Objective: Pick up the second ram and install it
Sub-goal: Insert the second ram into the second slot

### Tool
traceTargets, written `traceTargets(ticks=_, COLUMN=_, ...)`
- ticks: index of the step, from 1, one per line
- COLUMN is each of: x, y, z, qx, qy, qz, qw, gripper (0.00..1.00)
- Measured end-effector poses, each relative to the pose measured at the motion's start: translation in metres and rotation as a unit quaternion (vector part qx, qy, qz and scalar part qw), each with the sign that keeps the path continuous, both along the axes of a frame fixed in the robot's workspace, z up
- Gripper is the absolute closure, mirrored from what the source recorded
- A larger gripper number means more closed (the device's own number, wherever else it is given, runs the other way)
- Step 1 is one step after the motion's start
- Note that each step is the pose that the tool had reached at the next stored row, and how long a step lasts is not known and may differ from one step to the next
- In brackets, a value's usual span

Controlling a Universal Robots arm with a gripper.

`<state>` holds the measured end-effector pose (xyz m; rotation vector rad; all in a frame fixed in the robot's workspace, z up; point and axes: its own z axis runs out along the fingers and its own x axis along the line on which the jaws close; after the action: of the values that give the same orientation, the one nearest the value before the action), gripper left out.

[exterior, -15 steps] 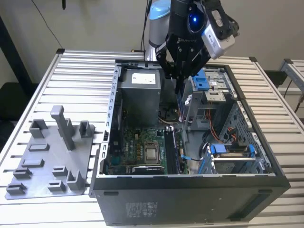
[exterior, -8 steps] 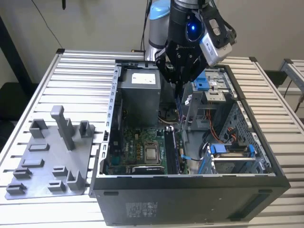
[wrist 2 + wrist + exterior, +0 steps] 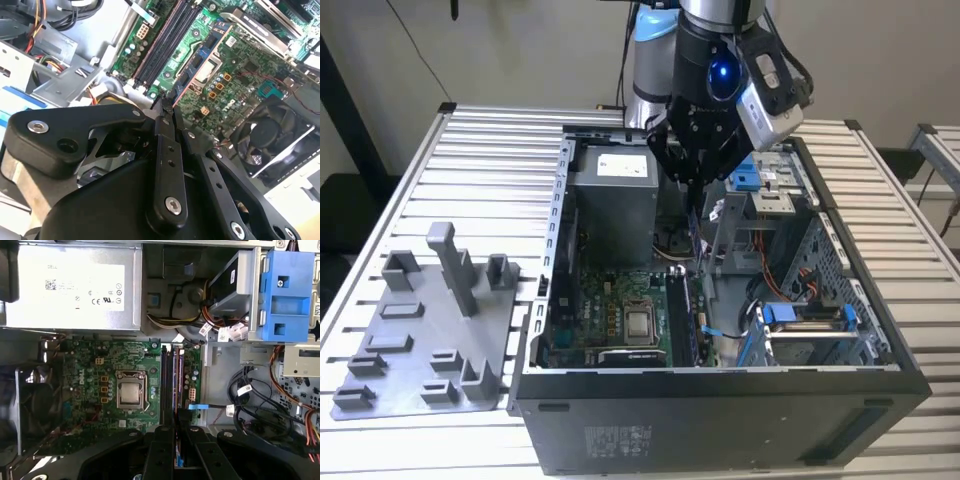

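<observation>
Gripper (image 3: 691, 195) is above the open case (image 3: 720, 400), fingers pinched almost fully together. A thin blue-green strip hangs from the tips, which I read as the ram (image 3: 695, 245) seen edge-on, so it's clamped by its flat faces. In the second wrist view the fingers (image 3: 167, 150) meet with barely a sliver between them, which fits a thin board in the pinch. The board itself is plain to see there.

Position: the ram is in the air, clear of the motherboard (image 3: 100, 370), roughly over the slots (image 3: 165, 380) and running the same way as them. It isn't seated. I can't tell whether any slot is already filled.

Handling, my read:
- Light, so grip force isn't an issue for lifting.
- Stiff along its length but thin, so it will flex or crack if twisted or pressed in crooked.
- The chips and contact edge are fragile, so keep the pads off the contacts.
- The faces are smooth, and a mid-length pinch near the top edge can pivot if one end catches first.
- Best hold is centred on the long faces, up high, with the contact edge and both short ends free for the slot latches.

Grey tray (image 3: 420, 330) sits on the desk (image 3: 490, 170) towards the exterior view's left, well away from the gripper.
</observation>
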<state>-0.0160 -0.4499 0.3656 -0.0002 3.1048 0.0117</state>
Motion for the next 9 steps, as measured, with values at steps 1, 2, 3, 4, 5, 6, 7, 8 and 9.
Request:
traceTargets(ticks=1, x=0.0001, y=-0.0001, z=-0.0009, qx=0.0000, qy=0.0003, qz=0.000, qw=1.0000, gripper=0.86)
traceTargets(ticks=2, x=0.0001, y=-0.0001, z=-0.0019, qx=0.0000, qy=0.0007, qz=0.000, qw=1.0000, gripper=0.86)
traceTargets(ticks=3, x=0.0003, y=-0.0002, z=-0.0032, qx=-0.0001, qy=0.0010, qz=0.000, qw=1.0000, gripper=0.86)
traceTargets(ticks=4, x=0.0007, y=-0.0001, z=-0.0050, qx=0.0000, qy=0.0014, qz=0.000, qw=1.0000, gripper=0.86)
traceTargets(ticks=5, x=0.0012, y=-0.0002, z=-0.0065, qx=0.0000, qy=0.0022, qz=0.000, qw=1.0000, gripper=0.86)
traceTargets(ticks=6, x=0.0019, y=-0.0002, z=-0.0082, qx=0.0000, qy=0.0028, qz=0.000, qw=1.0000, gripper=0.86)
traceTargets(ticks=7, x=0.0024, y=-0.0002, z=-0.0100, qx=0.0000, qy=0.0030, qz=0.000, qw=1.0000, gripper=0.86)
traceTargets(ticks=8, x=0.0029, y=-0.0002, z=-0.0118, qx=0.0000, qy=0.0032, qz=0.000, qw=1.0000, gripper=0.86)
traceTargets(ticks=9, x=0.0030, y=-0.0002, z=-0.0136, qx=0.0000, qy=0.0032, qz=0.000, qw=1.0000, gripper=0.86)
